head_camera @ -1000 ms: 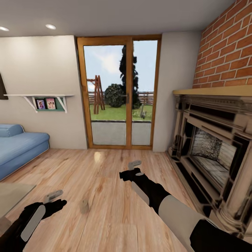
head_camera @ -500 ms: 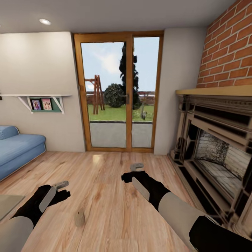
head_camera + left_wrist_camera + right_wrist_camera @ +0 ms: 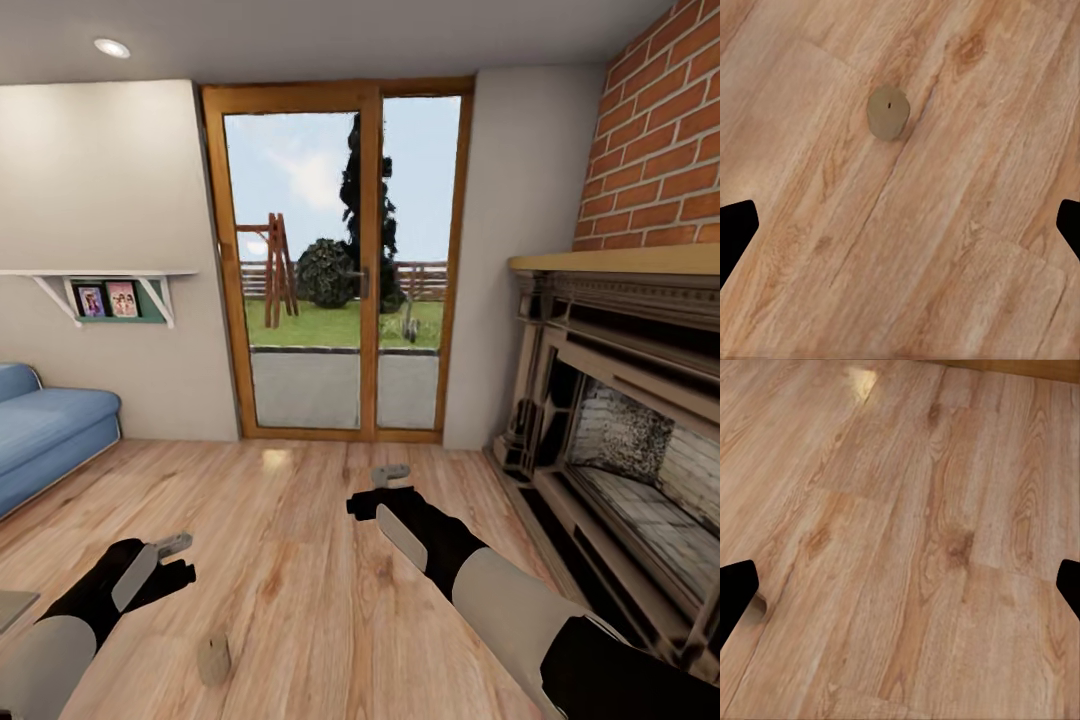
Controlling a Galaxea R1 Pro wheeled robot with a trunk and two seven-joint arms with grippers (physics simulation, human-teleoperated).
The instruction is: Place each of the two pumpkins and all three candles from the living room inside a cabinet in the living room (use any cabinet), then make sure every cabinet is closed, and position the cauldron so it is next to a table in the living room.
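One candle (image 3: 213, 660) stands upright on the wood floor (image 3: 300, 560), just ahead of and apart from the left gripper (image 3: 172, 545), whose fingers are spread wide with nothing between them; the left wrist view shows the candle's top (small wick mark at centre). The right gripper (image 3: 390, 473) hangs over bare floor, also wide open and empty. Glass doors (image 3: 340, 260) lie ahead, a fireplace (image 3: 620, 440) to the right, a blue sofa (image 3: 50, 430) to the left.
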